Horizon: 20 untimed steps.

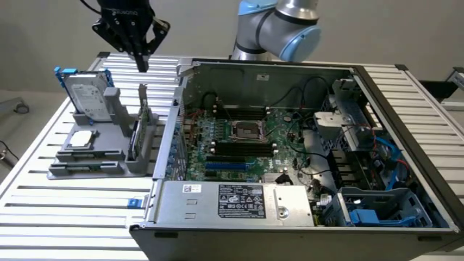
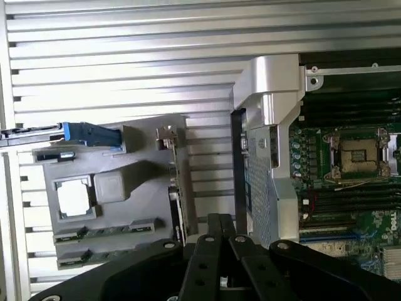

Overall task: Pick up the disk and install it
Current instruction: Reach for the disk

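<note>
The claw [image 1: 141, 61], pressed together and empty, hangs near the standing disk [image 1: 87, 98]; it seems stiff, heavy, best pinched at its top edge

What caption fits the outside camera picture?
Shut gripper hangs above the grey holder where the disk stands, beside the open computer case.

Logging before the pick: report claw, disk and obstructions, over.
Claw shut, empty, above the table. Disk upright in grey holder, untouched. Dark card upright in the same holder, between disk and computer case.
</note>
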Each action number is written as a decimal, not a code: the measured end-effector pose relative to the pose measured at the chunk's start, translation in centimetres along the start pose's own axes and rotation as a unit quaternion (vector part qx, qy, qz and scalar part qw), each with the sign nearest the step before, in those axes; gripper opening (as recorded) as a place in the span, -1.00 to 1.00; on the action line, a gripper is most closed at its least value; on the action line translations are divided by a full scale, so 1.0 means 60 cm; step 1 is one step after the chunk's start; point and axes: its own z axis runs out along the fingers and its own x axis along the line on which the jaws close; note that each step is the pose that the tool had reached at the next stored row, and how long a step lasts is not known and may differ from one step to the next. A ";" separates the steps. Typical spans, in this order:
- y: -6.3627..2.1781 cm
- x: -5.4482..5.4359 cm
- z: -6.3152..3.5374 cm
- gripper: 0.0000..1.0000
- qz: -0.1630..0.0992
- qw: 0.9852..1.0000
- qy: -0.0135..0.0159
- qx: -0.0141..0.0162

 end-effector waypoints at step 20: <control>0.040 0.155 0.005 -0.79 0.000 1.000 0.002 0.000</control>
